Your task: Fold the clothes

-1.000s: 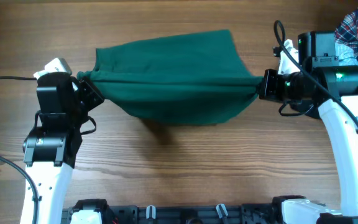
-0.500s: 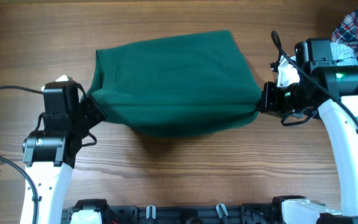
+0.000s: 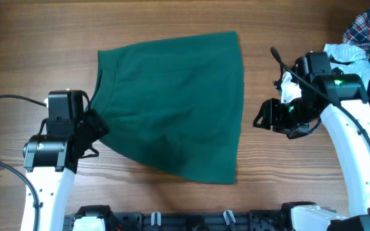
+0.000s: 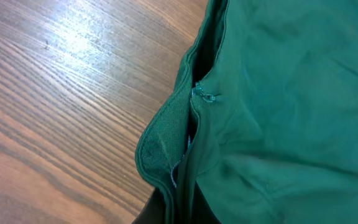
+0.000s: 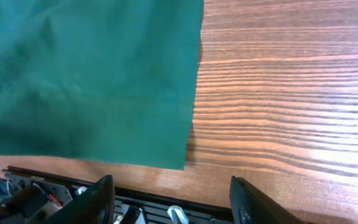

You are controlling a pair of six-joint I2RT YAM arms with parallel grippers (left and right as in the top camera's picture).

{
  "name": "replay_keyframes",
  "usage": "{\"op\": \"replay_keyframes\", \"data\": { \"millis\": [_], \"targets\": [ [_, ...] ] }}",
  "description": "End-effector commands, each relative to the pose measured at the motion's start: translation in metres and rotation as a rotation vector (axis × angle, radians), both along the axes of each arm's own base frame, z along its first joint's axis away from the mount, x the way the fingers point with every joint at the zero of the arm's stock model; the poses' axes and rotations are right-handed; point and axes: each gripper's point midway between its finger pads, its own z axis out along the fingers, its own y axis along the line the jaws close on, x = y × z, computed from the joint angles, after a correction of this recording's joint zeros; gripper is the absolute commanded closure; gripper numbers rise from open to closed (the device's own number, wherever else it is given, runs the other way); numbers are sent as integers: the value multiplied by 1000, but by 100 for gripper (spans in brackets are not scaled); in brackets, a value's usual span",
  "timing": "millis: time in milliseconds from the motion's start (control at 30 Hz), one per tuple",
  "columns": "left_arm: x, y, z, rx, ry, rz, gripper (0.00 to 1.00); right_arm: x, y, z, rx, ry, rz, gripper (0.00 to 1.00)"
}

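The plain dark green fabric garment point(image 3: 172, 109) is being spread out on the wooden table point(image 3: 172, 19), probably so it can be folded. The left gripper point(image 3: 98, 125) is clamped on its bunched left edge, likely anchoring that side. The right gripper point(image 3: 262, 120) hangs just beside the right hem, fingers apart and empty.

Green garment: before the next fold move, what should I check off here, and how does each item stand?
1. Left gripper shut on the green garment at its left edge: ok.
2. Right gripper open, apart from the fabric: ok.
3. Garment's right edge lying straight on the table: ok.
4. Fabric flat at the left grip: not ok, gathered there.
5. Plaid shirt clear of the garment: ok.
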Motion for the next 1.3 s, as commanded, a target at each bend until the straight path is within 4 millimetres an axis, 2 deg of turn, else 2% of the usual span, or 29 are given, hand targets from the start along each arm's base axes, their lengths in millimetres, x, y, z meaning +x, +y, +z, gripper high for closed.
{"op": "replay_keyframes", "data": {
  "millis": [0, 200, 267, 333, 367, 400, 500, 600, 733, 933, 1000, 1133, 1267],
  "targets": [
    [1, 5, 7, 20, -15, 5, 96, 0, 0, 0, -9, -10, 9, 39],
    [1, -2, 6, -15, -10, -15, 95, 5, 0, 0, -8, -28, 5, 33],
    [1, -6, 6, -35, -9, -26, 89, 7, 0, 0, -7, -38, 5, 29],
    [1, -9, 5, -48, -9, -32, 78, 8, 0, 0, -7, -43, 5, 26],
    [1, -10, 5, -56, -8, -36, 62, 9, 0, 0, -7, -45, 5, 23],
    [0, -11, 5, -61, -5, -39, 50, 9, 0, 0, -7, -46, 5, 21],
    [-4, -15, 3, -84, 14, -50, 41, 10, 0, 0, -6, -50, 5, 20],
    [-10, -18, 0, -98, 39, -55, 41, 12, 0, 0, -6, -58, 5, 19],
    [-13, -18, -2, -98, 53, -55, 46, 14, 0, 1, -5, -67, 5, 19],
    [-6, -17, 1, -92, 26, -54, 77, 10, 0, -1, -6, -52, 5, 20],
    [-2, -17, -1, -90, 28, -52, 82, 6, 2, -7, 2, -33, 4, 19],
    [0, -17, -13, -96, 81, -52, 82, 2, 9, -26, 21, -19, 24, 19],
    [2, -19, -27, -106, 141, -53, 87, 5, 29, -45, 57, -57, 81, 20]
  ]
}}
